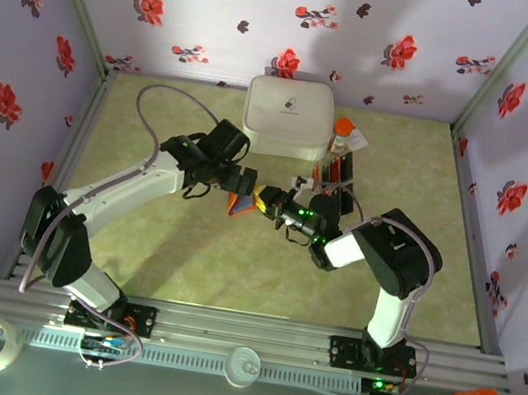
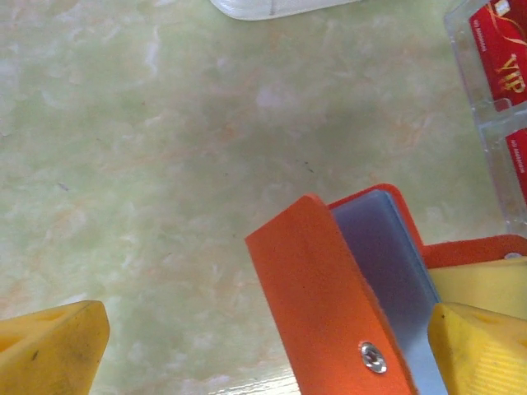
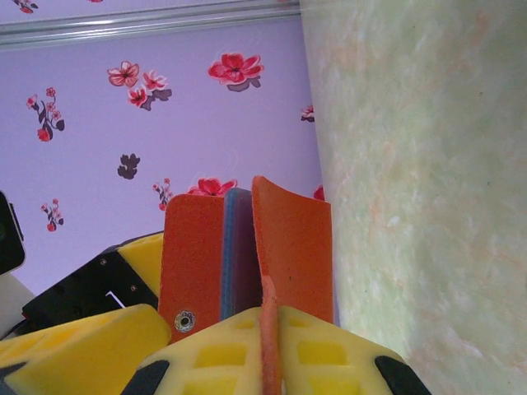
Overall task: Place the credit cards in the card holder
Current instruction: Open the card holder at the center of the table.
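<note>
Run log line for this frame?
right gripper: shut on card holder flap | left gripper: open, holder between fingers | credit cards: in clear tray

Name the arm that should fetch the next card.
Likely left: the left hand is open, red cards lie ahead in its wrist view, while the right hand is shut on the orange wallet.

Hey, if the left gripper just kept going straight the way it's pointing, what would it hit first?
The orange card holder: it stands between the open fingers of the left gripper, close to one of them, pinched by the right gripper. Past it looks like bare table, though depth is unclear.
</note>
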